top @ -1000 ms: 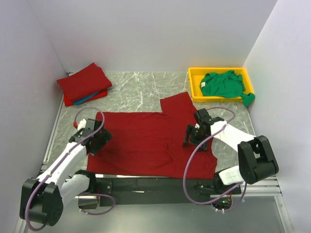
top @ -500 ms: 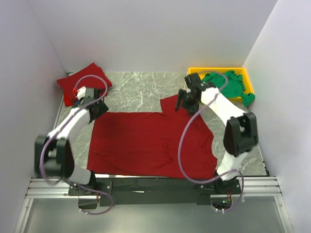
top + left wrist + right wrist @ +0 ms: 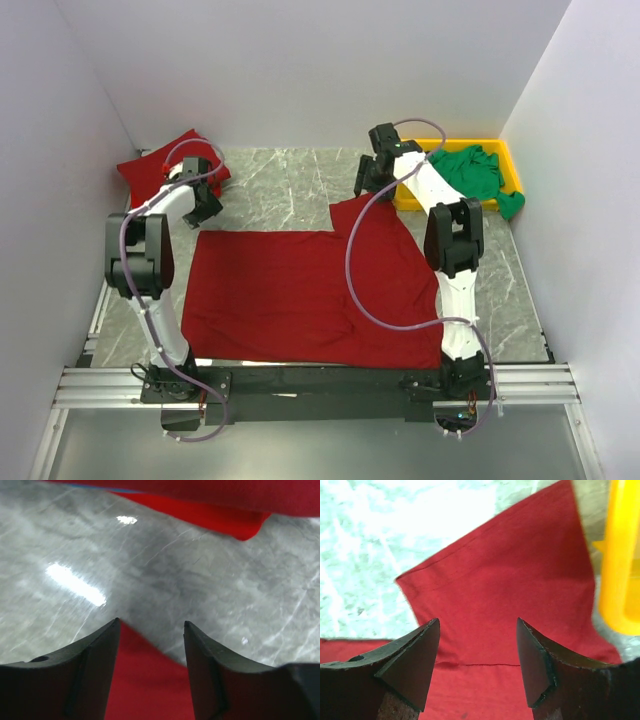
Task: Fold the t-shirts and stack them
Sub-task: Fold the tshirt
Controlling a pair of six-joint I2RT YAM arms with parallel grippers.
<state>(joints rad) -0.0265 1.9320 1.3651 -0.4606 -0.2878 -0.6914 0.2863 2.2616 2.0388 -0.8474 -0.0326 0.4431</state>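
A dark red t-shirt (image 3: 300,290) lies spread flat on the marble table. My left gripper (image 3: 203,211) hovers at its far left corner, jaws open; in the left wrist view that red corner (image 3: 150,680) shows between the fingers of the left gripper (image 3: 151,625). My right gripper (image 3: 366,190) is open over the shirt's far right sleeve (image 3: 362,212), and the right wrist view shows the sleeve (image 3: 500,575) under the right gripper (image 3: 478,622). A folded stack of red t-shirts (image 3: 158,166) sits at the far left. A green t-shirt (image 3: 472,170) lies in the tray.
The yellow tray (image 3: 404,198) stands at the far right, close beside the right arm; its wall (image 3: 620,555) shows in the right wrist view. White walls close in the table on three sides. The folded stack's edge (image 3: 215,515) lies just beyond the left gripper.
Both arms swung from the shirt's near side edges out to its far edge: left to the far left corner, right to the far right sleeve. The left jaws narrowed somewhat.
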